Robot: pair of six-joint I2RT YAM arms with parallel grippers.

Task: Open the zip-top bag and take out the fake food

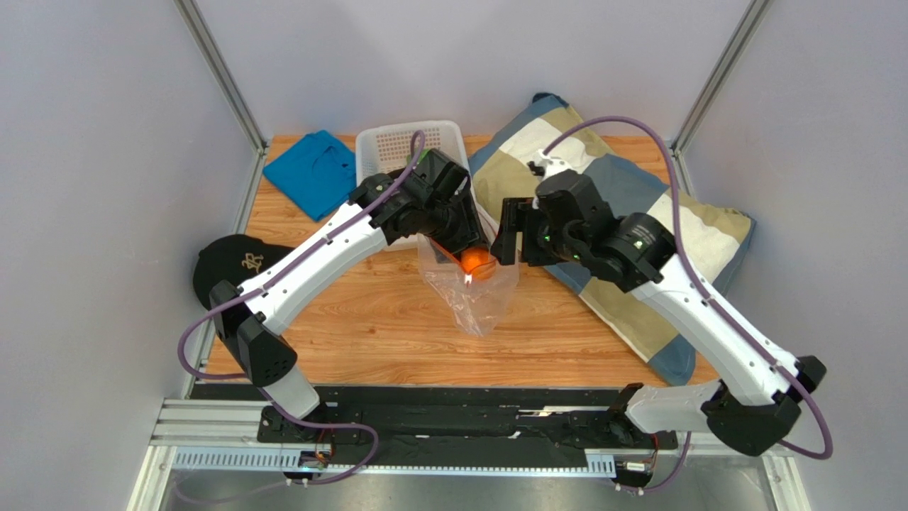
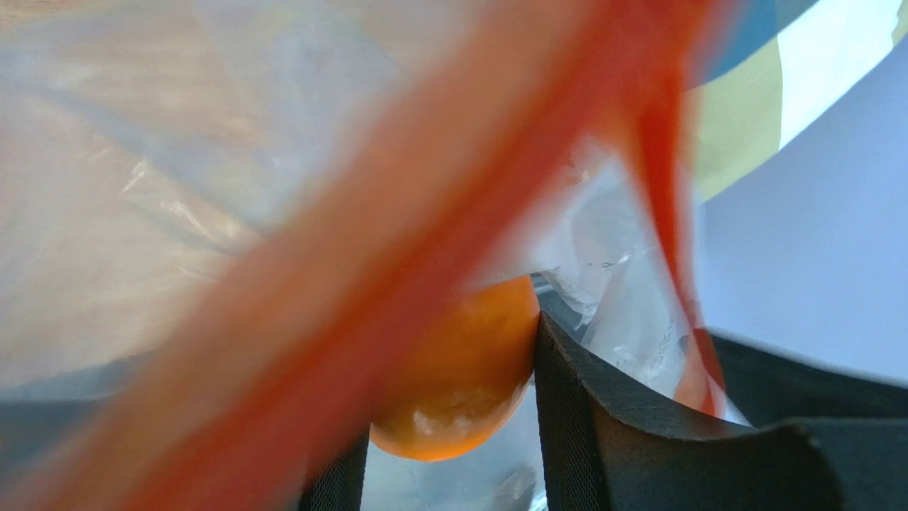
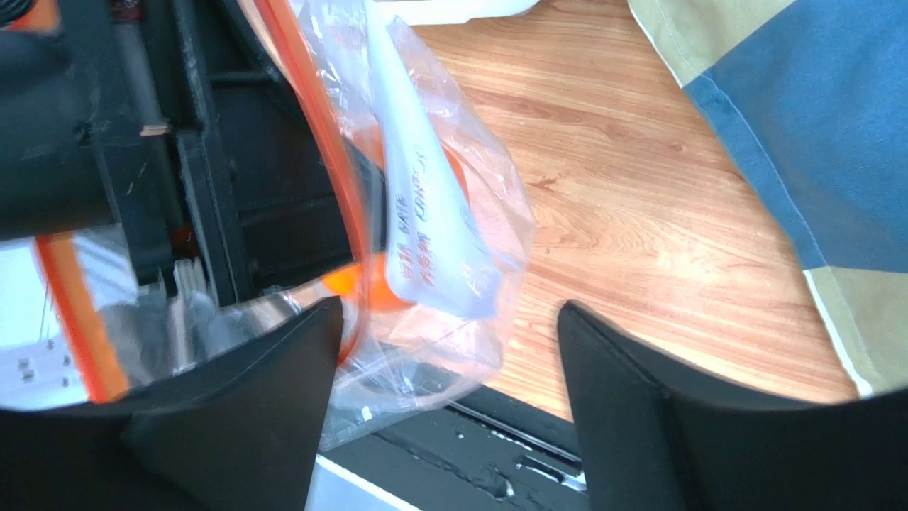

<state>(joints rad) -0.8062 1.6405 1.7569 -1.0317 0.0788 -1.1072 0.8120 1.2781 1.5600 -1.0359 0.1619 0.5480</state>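
Observation:
The clear zip-top bag [image 1: 476, 300] hangs over the middle of the table, its mouth draped round my left gripper [image 1: 472, 256]. That gripper reaches inside and is shut on the round orange [image 1: 477, 264]. In the left wrist view the orange [image 2: 469, 373] sits between the black fingers [image 2: 597, 426], with the blurred orange-red zip strip [image 2: 352, 287] across the front. My right gripper [image 3: 450, 314] is open just right of the bag [image 3: 448, 319], and the bag's edge lies by its left finger [image 3: 266, 394]. The white label [image 3: 426, 213] shows. The banana and purple fruit are out of view; a bit of the green lettuce shows in the basket.
A white perforated basket [image 1: 396, 144] stands at the back, just behind the left arm. A blue cloth [image 1: 314, 168] lies at the back left and a black cap [image 1: 229, 266] at the left edge. A patchwork pillow [image 1: 650, 202] covers the right side under the right arm.

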